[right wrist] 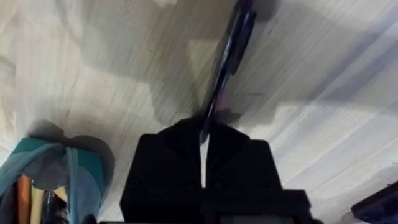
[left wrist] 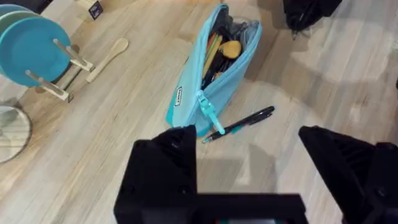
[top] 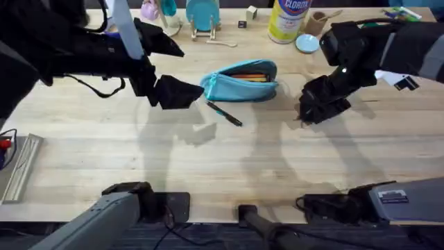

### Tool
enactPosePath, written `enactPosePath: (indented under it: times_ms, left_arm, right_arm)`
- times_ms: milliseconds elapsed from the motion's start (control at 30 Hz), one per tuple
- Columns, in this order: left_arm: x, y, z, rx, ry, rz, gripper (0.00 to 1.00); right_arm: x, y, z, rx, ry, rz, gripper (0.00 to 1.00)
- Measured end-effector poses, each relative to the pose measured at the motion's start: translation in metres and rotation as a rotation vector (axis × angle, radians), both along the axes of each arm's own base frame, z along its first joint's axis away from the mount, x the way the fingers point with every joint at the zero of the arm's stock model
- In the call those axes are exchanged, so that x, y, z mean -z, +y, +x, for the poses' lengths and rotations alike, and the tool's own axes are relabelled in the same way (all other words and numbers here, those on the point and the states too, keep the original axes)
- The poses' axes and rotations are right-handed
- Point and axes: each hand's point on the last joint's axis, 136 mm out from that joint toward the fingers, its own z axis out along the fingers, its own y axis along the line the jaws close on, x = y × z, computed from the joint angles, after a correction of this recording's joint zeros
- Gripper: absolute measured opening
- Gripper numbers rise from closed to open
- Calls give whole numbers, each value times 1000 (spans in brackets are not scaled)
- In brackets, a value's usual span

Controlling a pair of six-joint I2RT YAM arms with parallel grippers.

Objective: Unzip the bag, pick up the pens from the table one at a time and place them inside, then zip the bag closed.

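The turquoise bag (top: 241, 80) lies unzipped in the middle of the table (top: 208, 167), with pencils and other items showing inside. One dark pen (top: 224, 113) with a teal accent lies on the wood just in front of the bag's left end. My left gripper (top: 182, 93) hovers open to the left of the bag, and the pen (left wrist: 239, 124) and the bag (left wrist: 214, 68) lie ahead of its fingers (left wrist: 165, 168). My right gripper (right wrist: 203, 140) is to the right of the bag (right wrist: 56, 174), shut on the end of a second dark pen (right wrist: 227, 56).
Blue plates on a wooden rack (top: 202, 14), a wooden spoon (top: 220, 42), a Clorox tub (top: 288, 19) and a small blue dish (top: 306, 43) stand along the far edge. A metal piece (top: 21, 167) lies at the left edge. Bare wood spans the front.
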Motion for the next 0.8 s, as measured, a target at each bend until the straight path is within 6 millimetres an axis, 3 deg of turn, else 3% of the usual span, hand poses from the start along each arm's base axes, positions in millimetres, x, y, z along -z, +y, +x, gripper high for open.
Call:
enactPosePath:
  times_ms: [333,467,800]
  left_arm:
    - [0,0,0,0,0,0,994]
    - [0,0,0,0,-1,0,993]
    - [0,0,0,0,0,0,993]
  right_arm:
    - [-2,0,1,-39,-1,0,29]
    - [-13,1,4,-72,-6,1,31]
    - [-92,8,46,-187,-279,20,31]
